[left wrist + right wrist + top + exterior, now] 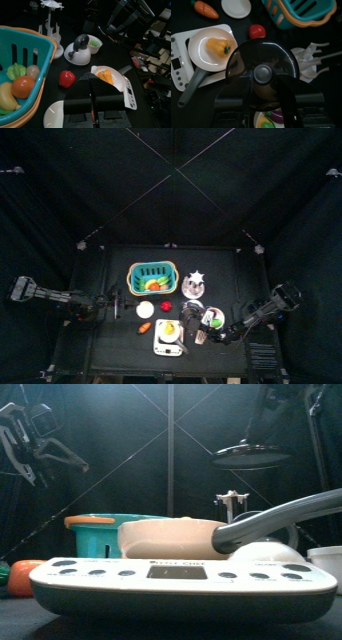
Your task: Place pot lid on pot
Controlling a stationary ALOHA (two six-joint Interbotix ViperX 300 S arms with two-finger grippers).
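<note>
Overhead, right arm reaches in from right, over pot (215, 322) at table's front right; left arm rests at left edge.

Front view: pot lid (251, 454) hangs high in air, level, behind scale (181, 584) and pan (174, 536).

Left wrist view: pot sits just beside kettle (79, 50), green thing inside; left gripper (93, 95) dark, jaws closed.

Right wrist view: right gripper (262, 91) clamps lid by its knob (knob facing camera); pot's rim peeks from under lid, uncovered.
</note>
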